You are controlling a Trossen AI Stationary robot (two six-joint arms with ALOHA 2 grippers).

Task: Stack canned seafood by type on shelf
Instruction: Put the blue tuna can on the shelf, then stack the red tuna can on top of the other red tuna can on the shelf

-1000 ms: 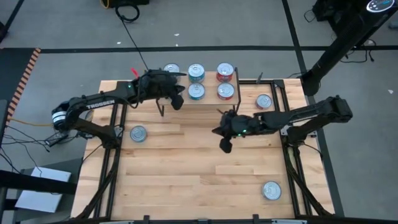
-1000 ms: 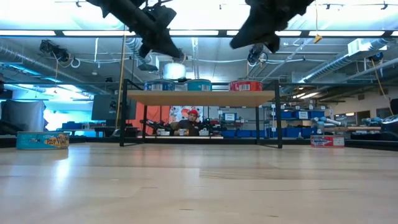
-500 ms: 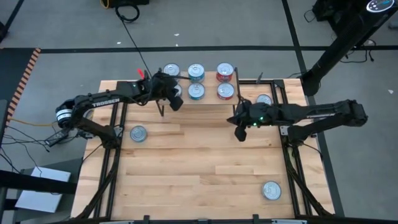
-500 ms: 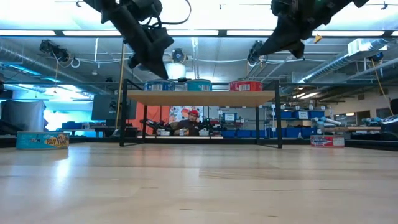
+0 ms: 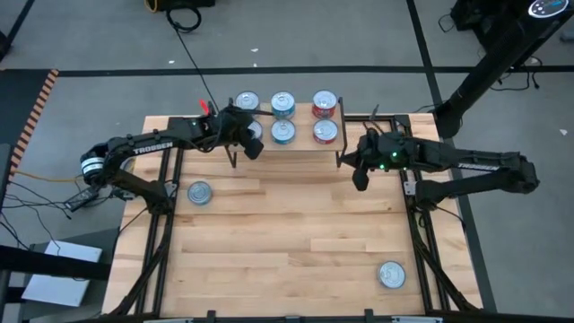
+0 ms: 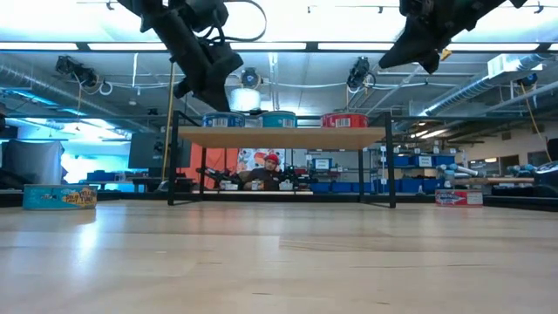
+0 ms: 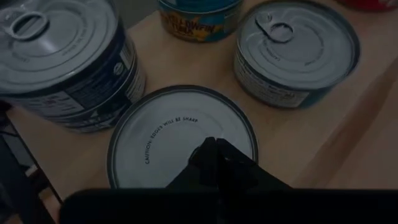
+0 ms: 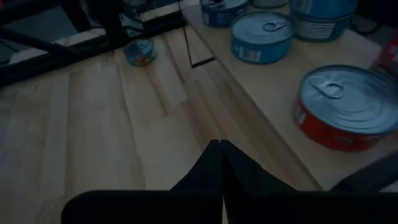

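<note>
The shelf (image 5: 303,144) stands at the table's far edge and carries several tins of canned seafood: dark blue (image 5: 246,101), teal (image 5: 283,132) and red (image 5: 325,104). My left gripper (image 5: 255,146) is shut and slants down over a tin with a plain silver face (image 7: 163,144) at the shelf's near left corner. My right gripper (image 5: 360,178) is shut and empty. It hangs in the air off the shelf's right end, near a red tin (image 8: 348,109). Loose tins lie on the table at the left (image 5: 199,192) and near right (image 5: 391,274). My left gripper's shut fingertips (image 7: 214,152) stand over the plain silver face of the tin, coming at it slantwise from above and from the table's left. The tin rests flat on the shelf board. Whether the fingertips touch it, I cannot tell.
Black rails (image 5: 161,206) run along both sides of the wooden tabletop. The low view shows a tin at the left (image 6: 59,196) and a red one at the right (image 6: 459,198). The middle of the tabletop (image 5: 287,233) is bare wood.
My right gripper has risen a little while going toward the table's right and far edges, from in front of the shelf to beside its right end; it has stayed shut. My left gripper has tipped further downward and sunk a little over the shelf's left end.
</note>
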